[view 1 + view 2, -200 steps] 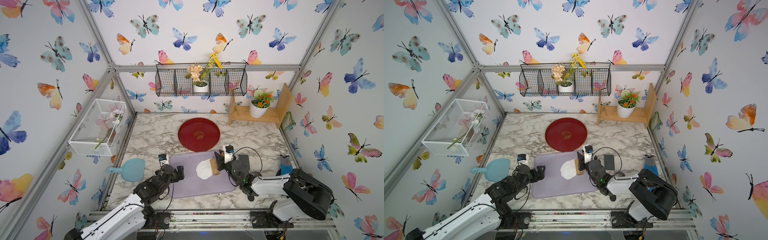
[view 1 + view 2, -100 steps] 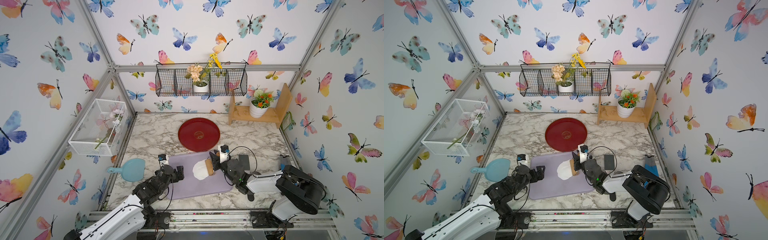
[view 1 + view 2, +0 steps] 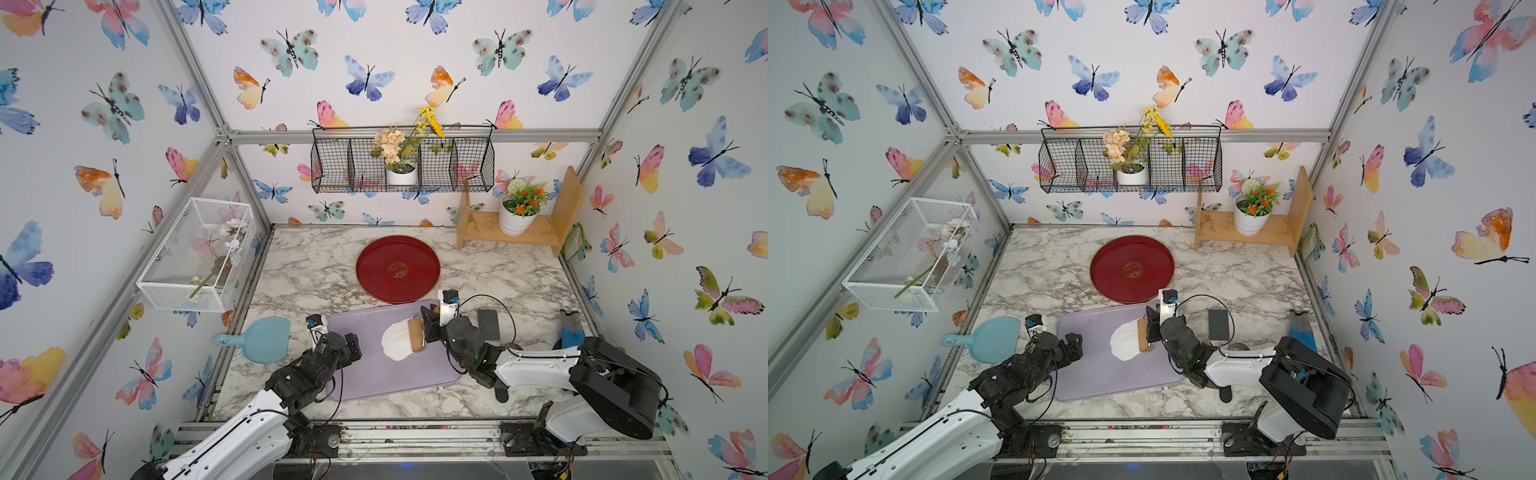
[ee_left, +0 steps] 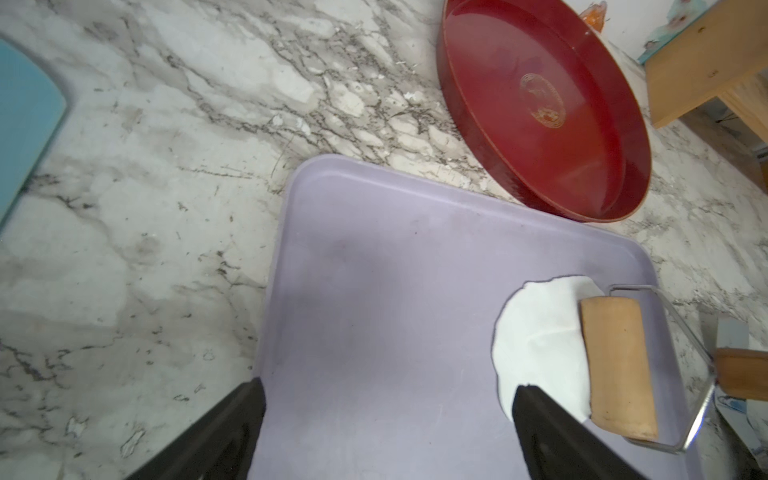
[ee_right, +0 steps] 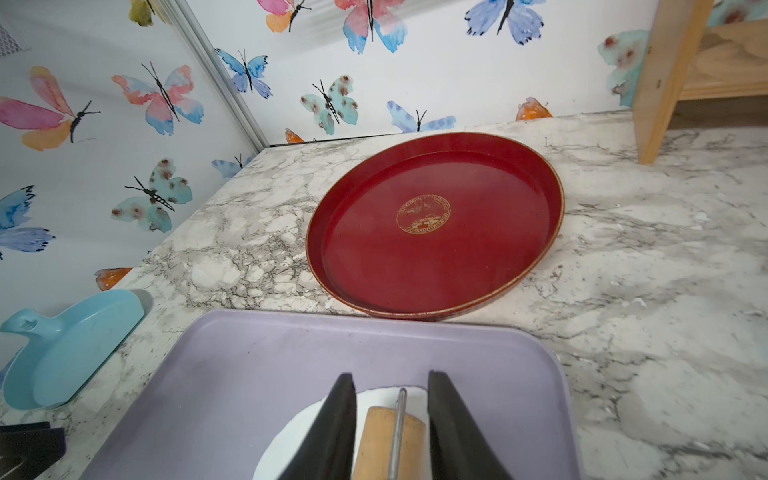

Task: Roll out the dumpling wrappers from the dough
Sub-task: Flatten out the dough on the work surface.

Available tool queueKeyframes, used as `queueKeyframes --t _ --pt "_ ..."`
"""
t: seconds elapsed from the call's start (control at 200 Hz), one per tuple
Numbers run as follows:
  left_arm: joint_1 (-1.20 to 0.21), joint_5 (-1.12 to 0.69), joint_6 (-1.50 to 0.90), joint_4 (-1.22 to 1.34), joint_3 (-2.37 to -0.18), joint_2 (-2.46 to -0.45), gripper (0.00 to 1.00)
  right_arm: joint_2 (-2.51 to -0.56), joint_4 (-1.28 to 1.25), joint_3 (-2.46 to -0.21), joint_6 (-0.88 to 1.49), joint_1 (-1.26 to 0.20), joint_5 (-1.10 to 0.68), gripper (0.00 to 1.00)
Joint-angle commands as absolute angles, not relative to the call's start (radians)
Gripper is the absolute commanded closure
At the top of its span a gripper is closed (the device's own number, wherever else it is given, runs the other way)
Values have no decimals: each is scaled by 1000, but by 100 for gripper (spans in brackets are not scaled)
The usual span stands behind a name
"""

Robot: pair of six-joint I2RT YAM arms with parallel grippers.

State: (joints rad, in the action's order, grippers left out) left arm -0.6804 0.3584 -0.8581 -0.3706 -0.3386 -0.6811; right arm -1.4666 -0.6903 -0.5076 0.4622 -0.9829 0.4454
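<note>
The dough (image 3: 395,343) lies as a flattened white sheet with an uneven edge on the purple mat (image 3: 374,374), and it shows in both top views (image 3: 1123,343). A wooden roller (image 3: 416,335) rests its barrel on the dough's right part (image 4: 536,340). My right gripper (image 3: 428,328) is shut on the roller's handle, and in the right wrist view its fingers (image 5: 345,415) flank the barrel (image 5: 382,440). My left gripper (image 3: 353,347) hangs open over the mat's left part with nothing between its fingers (image 4: 388,386). No dumpling wrappers are in view.
A round red tray (image 3: 397,269) sits just beyond the mat. A blue scoop (image 3: 264,340) lies left of the mat and a black block (image 3: 487,324) lies right of it. A wooden shelf with a flower pot (image 3: 519,232) stands at the back right.
My right gripper has pushed the roller a little leftward over the dough, which now reaches further left. The left arm has moved slightly.
</note>
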Motion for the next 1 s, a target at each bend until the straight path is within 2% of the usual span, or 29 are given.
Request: queueKeyframes --t 0.0,0.511,0.811,0.996 --pt "-673 389 -939 -402 -304 -692 1 -1447 -369 -451 407 -989 452 98" --pt "-661 274 -912 -224 -225 -791 1 -1354 -422 -563 311 -989 202 98" --pt "-661 231 -857 -162 -225 -820 1 -1364 -440 -592 370 -989 443 98" --pt "-661 200 -832 -112 -233 -867 1 -1390 -467 -618 347 -988 484 98"
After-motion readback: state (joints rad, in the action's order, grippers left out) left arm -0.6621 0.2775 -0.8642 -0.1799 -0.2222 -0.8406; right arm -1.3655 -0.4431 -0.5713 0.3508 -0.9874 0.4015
